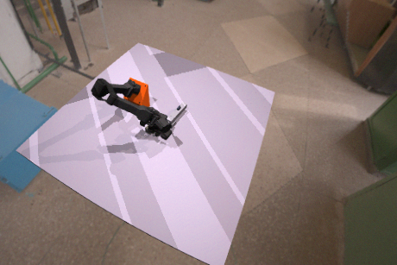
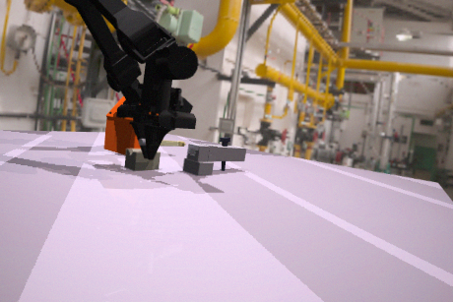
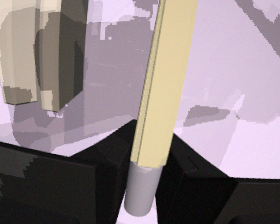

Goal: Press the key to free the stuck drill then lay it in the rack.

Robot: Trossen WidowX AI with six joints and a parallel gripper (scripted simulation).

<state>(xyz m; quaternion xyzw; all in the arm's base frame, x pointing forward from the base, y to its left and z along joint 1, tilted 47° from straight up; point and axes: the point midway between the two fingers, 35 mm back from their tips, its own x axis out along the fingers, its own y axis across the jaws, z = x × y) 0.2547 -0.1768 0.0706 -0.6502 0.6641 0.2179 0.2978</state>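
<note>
1. Currently, your gripper [image 1: 165, 133] [image 2: 151, 156] [image 3: 147, 128] is closed on the drill [image 2: 174, 144] [image 3: 164, 80], its fingers on either side of the grey, rounded end.
2. In the wrist view, you can see the drill's pale yellow, straight-sided length running from the fingers to the top edge of the picture, leaning slightly right. Its grey end shows between the dark fingers.
3. You have the drill out of the grey fixture [image 1: 177, 116] [image 2: 217, 152], and it is not lying in the rack [image 2: 136, 159] [image 3: 68, 60].
4. Beside the drill in the wrist view, you'll find the rack's paired, olive-beige pieces at upper left, with a visible gap between them and the drill. The exterior view has your fingertips overlapping the rack, pointing down; you cannot tell from it whether they touch.
5. Look to the right of the gripper in the exterior view for the fixture, a long bar on a smaller block. The dark key [image 1: 179, 108] [image 2: 225, 142] stands upright through the bar, its head above and its lower end below.
6. Your arm [image 1: 126, 104] [image 2: 123, 17] bends high above the pale lilac surface [image 1: 194, 191] [image 2: 148, 237] [image 3: 216, 75], with an orange block [image 1: 141, 92] [image 2: 119, 134] behind the gripper in the exterior view.
</note>
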